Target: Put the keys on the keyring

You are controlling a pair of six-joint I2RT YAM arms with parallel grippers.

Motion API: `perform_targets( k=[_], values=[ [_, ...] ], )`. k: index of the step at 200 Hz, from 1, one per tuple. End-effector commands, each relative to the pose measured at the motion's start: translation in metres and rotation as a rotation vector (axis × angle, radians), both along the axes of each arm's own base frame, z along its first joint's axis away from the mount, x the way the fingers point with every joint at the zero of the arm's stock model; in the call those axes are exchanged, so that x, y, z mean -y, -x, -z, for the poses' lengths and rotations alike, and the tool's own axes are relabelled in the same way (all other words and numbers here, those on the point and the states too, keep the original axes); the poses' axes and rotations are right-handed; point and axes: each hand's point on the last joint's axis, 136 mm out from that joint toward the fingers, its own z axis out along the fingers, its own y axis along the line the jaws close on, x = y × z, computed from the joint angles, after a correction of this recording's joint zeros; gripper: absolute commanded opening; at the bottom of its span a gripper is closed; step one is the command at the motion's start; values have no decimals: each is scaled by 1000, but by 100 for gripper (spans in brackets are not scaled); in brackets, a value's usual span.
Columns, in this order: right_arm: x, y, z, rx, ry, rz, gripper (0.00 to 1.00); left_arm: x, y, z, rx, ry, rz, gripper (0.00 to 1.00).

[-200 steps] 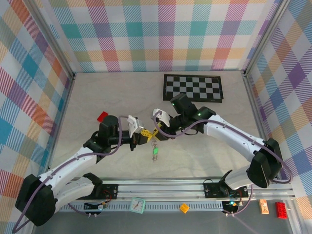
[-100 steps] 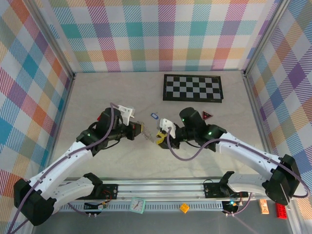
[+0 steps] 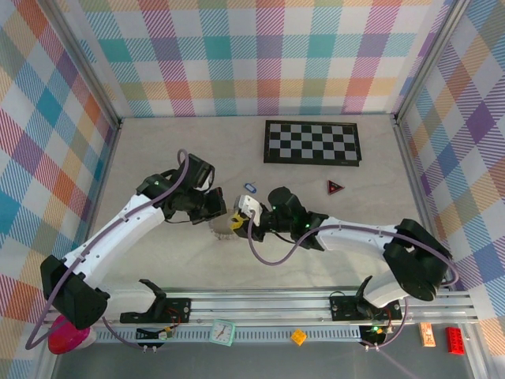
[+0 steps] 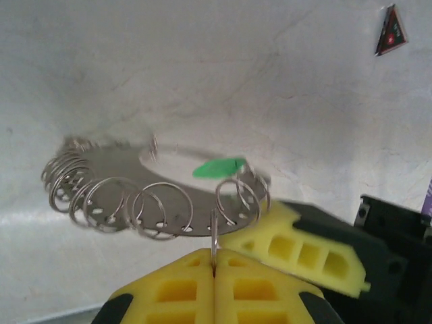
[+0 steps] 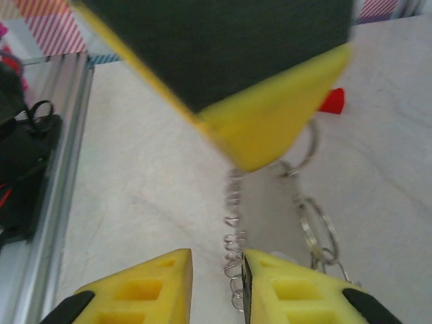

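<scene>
The left gripper [image 4: 214, 260] has its pads pressed together on one thin link of the keyring [image 4: 121, 202], whose loop of links fans out just ahead of those pads and to their left. The right gripper [image 5: 216, 263] comes in from the other side with its jaws partly spread. A strand of the chain hangs in the gap, close against one pad and not clamped. The step looks like taking a second hold beside the first, so that a link can be steadied for threading. To do it well, the right jaws should shut on a single link just beside the left pinch, squarely and without tugging, or the thin wire may slip out of the left pads. Just beyond the left pads lies one green key [image 4: 219, 167], at the loop's inner edge; whether it is already threaded I cannot tell. Further out from both jaws one blue key [image 3: 250, 187] lies on the table, apart from the chain. That makes two keys and one keyring. Past these are one red triangle [image 4: 391, 38], one red block [image 5: 332, 100] and, farthest, one chequered board [image 3: 312, 142].
</scene>
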Motion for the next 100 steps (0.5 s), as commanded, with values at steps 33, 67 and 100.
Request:
perform_targets(
  k=[33, 67, 100],
  values=[
    [-8, -4, -19, 107, -103, -14, 32, 10, 17, -14, -264, 147, -263, 0],
    [-6, 1, -16, 140, -107, -40, 34, 14, 18, -26, -337, 218, -382, 0],
    [-8, 10, -20, 192, -129, -92, 33, 14, 24, -23, -413, 281, -491, 0]
  ],
)
